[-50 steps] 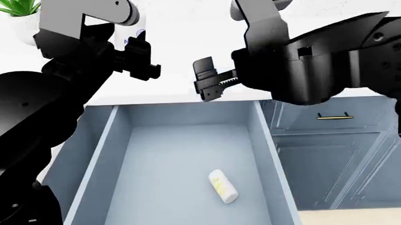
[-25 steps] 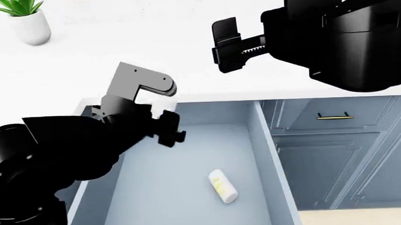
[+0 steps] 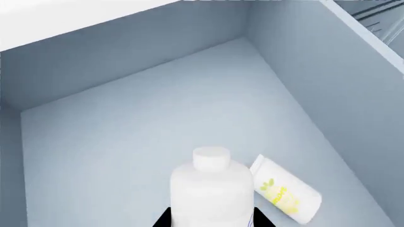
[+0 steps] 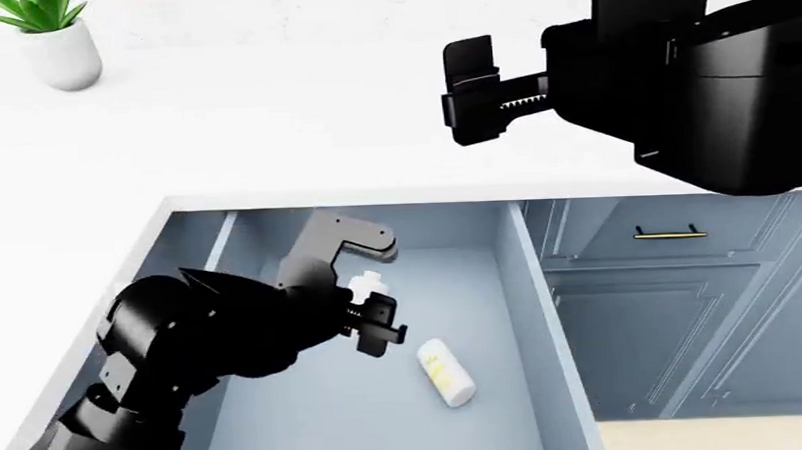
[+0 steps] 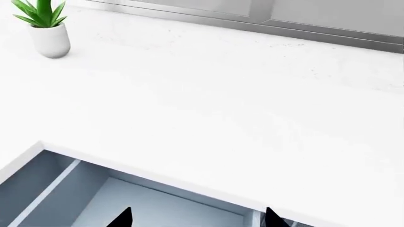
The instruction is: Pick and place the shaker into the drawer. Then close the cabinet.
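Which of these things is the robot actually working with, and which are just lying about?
In the job: shaker, drawer, cabinet.
Lying about: yellow-printed bottle on the drawer floor, potted plant on the countertop.

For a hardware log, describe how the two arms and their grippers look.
Both arms are glossy black with rounded, bulky housings. The left arm carries a grey angular bracket near its wrist, ahead of a small black left gripper. The right gripper has flat, blocky black fingers riding on a toothed rack. No cables or markings are visible.
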{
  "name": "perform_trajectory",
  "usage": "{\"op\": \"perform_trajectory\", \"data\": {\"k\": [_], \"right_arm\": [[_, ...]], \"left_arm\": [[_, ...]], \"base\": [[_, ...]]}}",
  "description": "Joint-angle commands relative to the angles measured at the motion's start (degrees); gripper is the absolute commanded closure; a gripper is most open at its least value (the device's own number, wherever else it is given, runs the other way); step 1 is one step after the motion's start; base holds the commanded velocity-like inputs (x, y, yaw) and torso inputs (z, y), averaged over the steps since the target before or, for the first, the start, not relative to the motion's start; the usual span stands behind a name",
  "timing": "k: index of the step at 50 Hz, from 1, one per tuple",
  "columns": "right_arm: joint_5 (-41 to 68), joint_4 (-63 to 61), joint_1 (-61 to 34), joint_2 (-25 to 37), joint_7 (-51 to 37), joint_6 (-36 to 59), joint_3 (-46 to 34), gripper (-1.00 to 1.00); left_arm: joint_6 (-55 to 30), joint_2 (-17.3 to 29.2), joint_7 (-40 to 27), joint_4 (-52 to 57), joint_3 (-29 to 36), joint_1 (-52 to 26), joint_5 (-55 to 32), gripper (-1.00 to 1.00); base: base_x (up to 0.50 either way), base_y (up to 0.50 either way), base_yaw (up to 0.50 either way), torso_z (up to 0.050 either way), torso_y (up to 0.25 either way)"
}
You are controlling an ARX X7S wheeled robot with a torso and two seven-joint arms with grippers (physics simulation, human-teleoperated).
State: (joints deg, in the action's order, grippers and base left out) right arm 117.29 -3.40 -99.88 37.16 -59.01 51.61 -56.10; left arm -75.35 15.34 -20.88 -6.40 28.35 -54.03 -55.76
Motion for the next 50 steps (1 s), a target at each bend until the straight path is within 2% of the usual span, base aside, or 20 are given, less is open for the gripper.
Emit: {"op": "perform_trajectory", "data": {"k": [1,15,27,33,43,50], "right_arm": [[-0.1,-0.8,1.1,1.0,0.1,-0.7,0.3,-1.0],[-0.7,-1.8,2.7,2.4,0.6,-1.6,0.6,-1.0],[-0.1,-2.1,2.6,3.3,0.6,-2.0,1.2,-1.0],[0.5,-2.5,2.5,3.3,0.3,-1.9,1.1,-1.0],[0.8,-2.6,2.2,2.9,0.2,-1.7,1.0,-1.0],[0.4,-2.7,2.8,2.8,0.6,-2.0,0.9,-1.0]], "left_arm": [[8.5,-2.3,6.1,-13.1,6.3,-0.8,5.6,1.0],[17.7,-6.8,13.5,-32.2,12.2,-2.8,12.5,1.0],[26.1,-10.6,18.9,-53.6,13.2,-7.7,16.5,1.0],[33.0,-14.7,24.3,-67.9,14.5,-10.6,19.0,1.0],[32.2,-15.2,26.9,-68.5,11.2,-8.7,23.6,1.0],[31.1,-15.3,28.0,-68.6,6.4,-7.7,28.4,1.0]], "base": [[0.0,0.0,0.0,0.0,0.0],[0.0,0.0,0.0,0.0,0.0],[0.0,0.0,0.0,0.0,0.0],[0.0,0.0,0.0,0.0,0.002],[0.0,0.0,0.0,0.0,0.0],[0.0,0.0,0.0,0.0,0.0]]}}
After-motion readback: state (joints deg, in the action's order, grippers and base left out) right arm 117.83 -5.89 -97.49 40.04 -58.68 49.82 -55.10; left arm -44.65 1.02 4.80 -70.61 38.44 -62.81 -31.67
